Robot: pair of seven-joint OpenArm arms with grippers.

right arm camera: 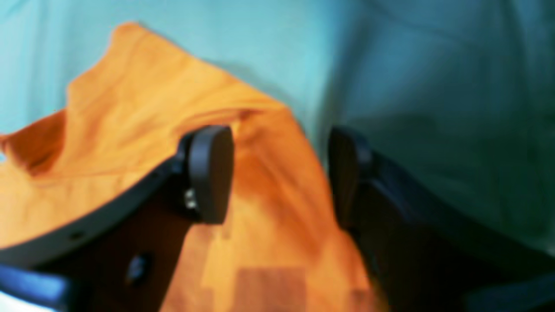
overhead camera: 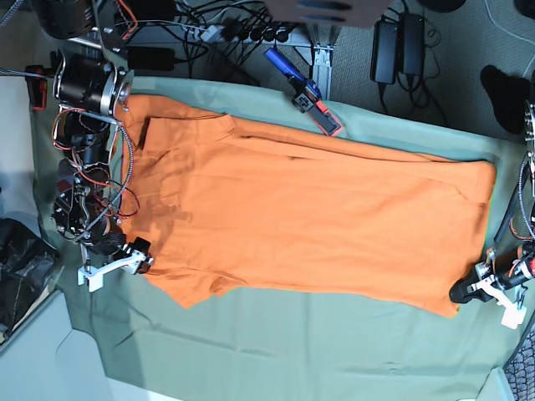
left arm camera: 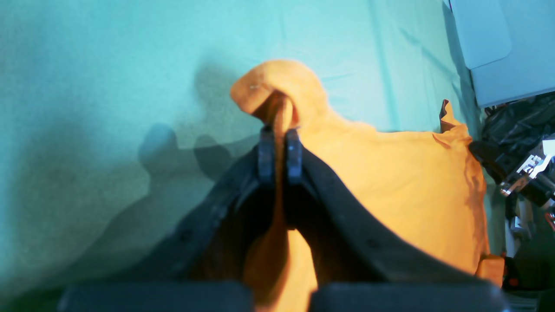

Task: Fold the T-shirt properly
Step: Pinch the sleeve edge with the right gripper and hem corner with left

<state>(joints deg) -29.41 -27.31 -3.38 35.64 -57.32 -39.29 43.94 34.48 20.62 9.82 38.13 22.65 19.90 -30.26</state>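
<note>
The orange T-shirt (overhead camera: 318, 209) lies spread flat on the sage-green sheet (overhead camera: 292, 351), sleeves at the left end and hem at the right end. My left gripper (overhead camera: 462, 293) is at the shirt's lower right hem corner. In the left wrist view it (left arm camera: 279, 147) is shut on a pinched-up fold of the shirt (left arm camera: 412, 182). My right gripper (overhead camera: 139, 256) is at the shirt's left edge, above the lower sleeve. In the right wrist view it (right arm camera: 282, 173) is open, with one finger over the shirt's (right arm camera: 130, 108) edge and the other over the sheet (right arm camera: 433, 65). The collar is hidden.
A blue-and-red tool (overhead camera: 305, 92) lies at the sheet's far edge. Cables and power adapters (overhead camera: 399, 42) sit behind it. A black bag (overhead camera: 21, 267) is off the left side. A grey box (left arm camera: 498, 43) shows beyond the sheet in the left wrist view.
</note>
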